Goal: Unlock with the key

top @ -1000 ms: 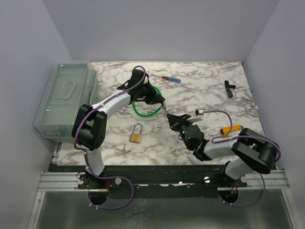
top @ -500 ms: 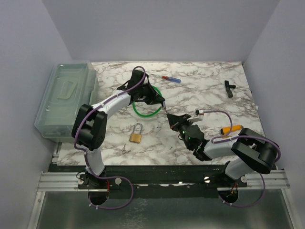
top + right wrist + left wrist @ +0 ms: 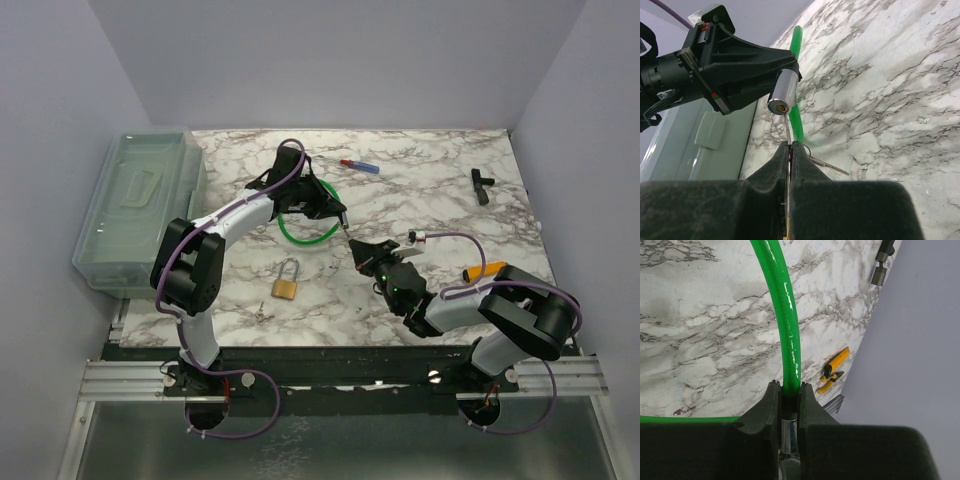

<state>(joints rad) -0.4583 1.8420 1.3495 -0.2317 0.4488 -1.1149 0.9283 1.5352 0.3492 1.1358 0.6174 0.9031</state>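
Note:
My left gripper (image 3: 342, 214) is shut on the chrome lock cylinder (image 3: 782, 94) of a green cable lock (image 3: 300, 236) and holds it above the table. In the left wrist view the green cable (image 3: 785, 315) runs up out of the shut jaws. In the right wrist view the cylinder's keyhole faces the camera. My right gripper (image 3: 362, 250) is shut on a key (image 3: 787, 129). The key's blade points up at the cylinder, its tip just below the keyhole. A second key (image 3: 826, 163) hangs from its ring beside the fingers.
A brass padlock (image 3: 286, 284) lies front left, a small key (image 3: 262, 309) near it. A clear plastic bin (image 3: 140, 205) stands at the left edge. A red-and-blue screwdriver (image 3: 359, 165), a black tool (image 3: 481, 184) and a yellow-handled tool (image 3: 484, 270) lie around.
Almost nothing has changed. The right arm has shifted very slightly, and the key stays just under the lock cylinder.

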